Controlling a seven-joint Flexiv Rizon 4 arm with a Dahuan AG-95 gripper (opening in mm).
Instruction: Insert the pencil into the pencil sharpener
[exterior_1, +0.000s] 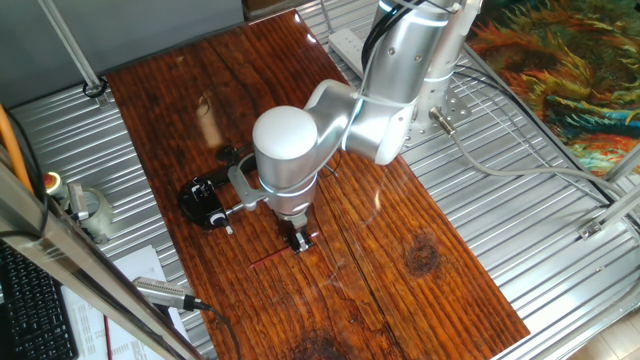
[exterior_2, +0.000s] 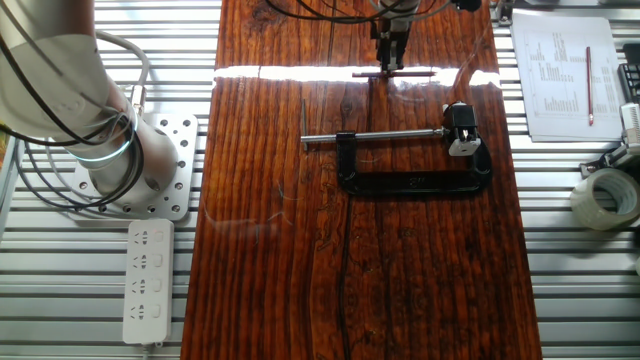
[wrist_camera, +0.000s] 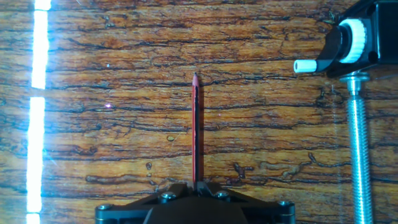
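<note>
The thin red pencil (wrist_camera: 196, 130) runs straight out from between my gripper's (wrist_camera: 196, 185) fingers, sharp tip away from me, low over the wooden table (wrist_camera: 112, 143). The gripper is shut on the pencil, about at its middle in the other fixed view, where the pencil (exterior_2: 365, 73) lies crosswise under the gripper (exterior_2: 390, 62). The black and white pencil sharpener (wrist_camera: 351, 37) sits to the upper right of the tip, apart from it. It is held at the end of the black C-clamp (exterior_2: 415, 182). From the first fixed view the gripper (exterior_1: 299, 240) stands right of the sharpener (exterior_1: 205, 200).
The clamp's silver screw rod (wrist_camera: 357, 149) runs along the right side of the hand view. Off the board lie a white power strip (exterior_2: 148, 280), a tape roll (exterior_2: 605, 198) and a paper sheet (exterior_2: 560, 75) with a red pen. Metal slats surround the board.
</note>
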